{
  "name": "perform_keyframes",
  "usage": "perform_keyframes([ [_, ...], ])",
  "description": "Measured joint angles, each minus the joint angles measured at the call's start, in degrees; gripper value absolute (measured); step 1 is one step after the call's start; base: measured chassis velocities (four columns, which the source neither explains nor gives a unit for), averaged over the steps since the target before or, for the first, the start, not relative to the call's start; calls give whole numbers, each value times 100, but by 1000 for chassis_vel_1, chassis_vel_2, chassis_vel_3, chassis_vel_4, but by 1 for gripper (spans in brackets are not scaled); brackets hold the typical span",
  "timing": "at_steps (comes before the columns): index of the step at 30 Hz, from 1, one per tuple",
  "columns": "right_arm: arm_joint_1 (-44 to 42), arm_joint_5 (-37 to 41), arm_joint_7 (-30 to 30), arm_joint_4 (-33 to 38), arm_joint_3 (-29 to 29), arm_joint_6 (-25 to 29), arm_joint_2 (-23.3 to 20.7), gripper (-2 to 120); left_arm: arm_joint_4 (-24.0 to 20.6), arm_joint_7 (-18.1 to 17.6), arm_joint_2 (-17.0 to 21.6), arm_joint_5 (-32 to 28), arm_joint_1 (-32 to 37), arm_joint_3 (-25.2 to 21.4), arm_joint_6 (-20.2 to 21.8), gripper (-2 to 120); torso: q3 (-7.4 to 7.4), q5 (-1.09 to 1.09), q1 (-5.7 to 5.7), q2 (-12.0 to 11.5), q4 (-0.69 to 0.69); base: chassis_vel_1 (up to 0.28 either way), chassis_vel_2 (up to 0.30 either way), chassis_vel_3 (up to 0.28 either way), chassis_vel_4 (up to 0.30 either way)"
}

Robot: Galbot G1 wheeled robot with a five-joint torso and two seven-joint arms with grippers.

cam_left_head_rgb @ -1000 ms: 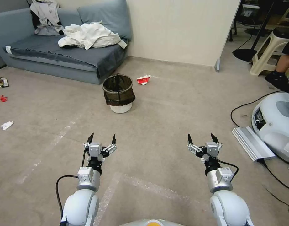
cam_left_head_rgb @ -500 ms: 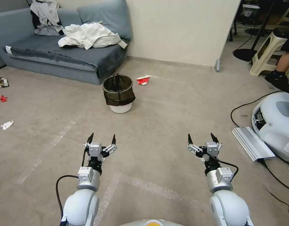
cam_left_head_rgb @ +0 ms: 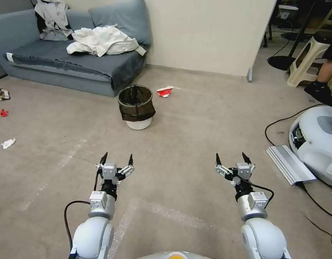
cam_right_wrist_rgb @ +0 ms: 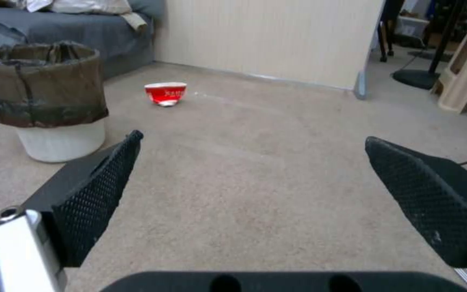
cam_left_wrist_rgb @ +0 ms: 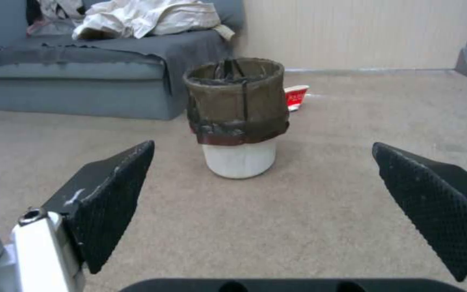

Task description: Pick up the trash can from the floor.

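The trash can (cam_left_head_rgb: 136, 107) is a small white round bin with a dark brown bag folded over its rim. It stands upright on the beige floor (cam_left_head_rgb: 194, 122) just in front of the sofa. My left gripper (cam_left_head_rgb: 117, 157) hovers open well short of it, with the trash can (cam_left_wrist_rgb: 237, 117) centred between its black fingers (cam_left_wrist_rgb: 112, 198) in the left wrist view. My right gripper (cam_left_head_rgb: 233, 158) is open too, off to the right, and the trash can (cam_right_wrist_rgb: 47, 101) sits at the side of its wrist view.
A grey sofa (cam_left_head_rgb: 65, 64) with white clothes stands behind the bin. A red paper cup (cam_left_head_rgb: 164, 91) lies beside it. Scraps of litter (cam_left_head_rgb: 7, 143) dot the floor at left. At right are a white machine (cam_left_head_rgb: 317, 140), a cable (cam_left_head_rgb: 281, 120) and a metal rail (cam_left_head_rgb: 290, 163).
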Motion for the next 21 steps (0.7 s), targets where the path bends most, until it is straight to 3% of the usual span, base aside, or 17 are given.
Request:
perform_keyframes([
  [6, -40, 32, 11, 130, 19, -54, 2, 100, -125, -14, 31, -63, 59, -54, 11, 100, 0, -1, 0, 0, 0, 0, 0, 0, 0],
  [11, -269, 310, 106, 1006, 220, -447, 14, 100, -935, -169, 240, -485, 401, -435, 127, 100, 0, 0, 0, 0, 0, 0, 0, 0, 0],
  [12, -269, 310, 106, 1006, 220, -447, 14, 100, -935, -169, 240, -485, 401, -435, 127, 100, 0, 0, 0, 0, 0, 0, 0, 0, 0],
  [14, -400, 475, 161, 1504, 333, -676, 22, 100, -1403, -253, 354, -733, 601, -646, 205, 100, 0, 0, 0, 0, 0, 0, 0, 0, 0],
  [18, -535, 642, 217, 2022, 445, -913, 32, 100, -1723, -312, 424, -871, 723, -771, 250, 100, 0, 4, -1, 0, 0, 0, 0, 0, 0],
  [19, -633, 705, 232, 2265, 498, -1053, 37, 100, -1836, -326, 464, -942, 790, -819, 303, 100, 0, -10, 0, 0, 0, 0, 0, 0, 0],
  [21, -764, 729, 232, 2414, 499, -1216, 57, 100, -2151, -389, 562, -1093, 906, -949, 398, 100, 0, 4, 0, 0, -2, 0, 0, 0, 0],
])
